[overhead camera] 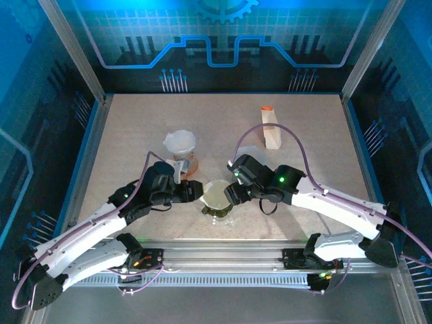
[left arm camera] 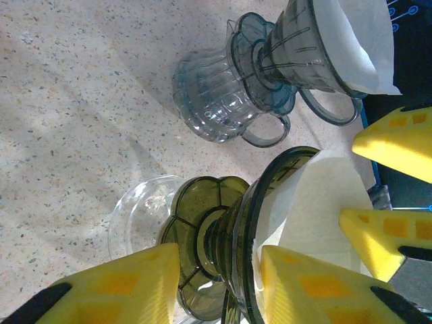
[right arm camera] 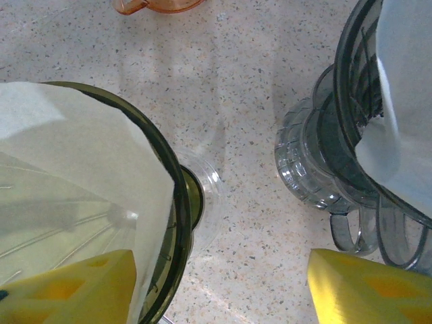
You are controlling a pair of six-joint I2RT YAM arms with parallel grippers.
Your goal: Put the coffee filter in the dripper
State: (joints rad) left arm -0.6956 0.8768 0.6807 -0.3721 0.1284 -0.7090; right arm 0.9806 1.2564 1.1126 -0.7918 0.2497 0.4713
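Coffee filter [left arm camera: 324, 196] is sitting inside the green dripper [left arm camera: 260, 202], its paper edge rising past the rim on one side. The dripper is resting on a clear glass server [left arm camera: 138, 209] at the near middle of the surface [left arm camera: 67, 101].

Left end effector [left arm camera: 219, 270] is straddling the dripper wall, one finger outside and one over the paper; cannot tell whether it is pinching. Right end effector [right arm camera: 219, 260] is hanging spread, one finger over the filter.

Risks, as judged:
- A closing finger creasing the paper or dragging it back out.
- A sideways push tipping the dripper off its server, or knocking it into the grey dripper [left arm camera: 297, 47] just beside.

Count: three drippers, three paper filters, two servers, one orange vessel [right arm camera: 158, 5], one carton [overhead camera: 272, 128].
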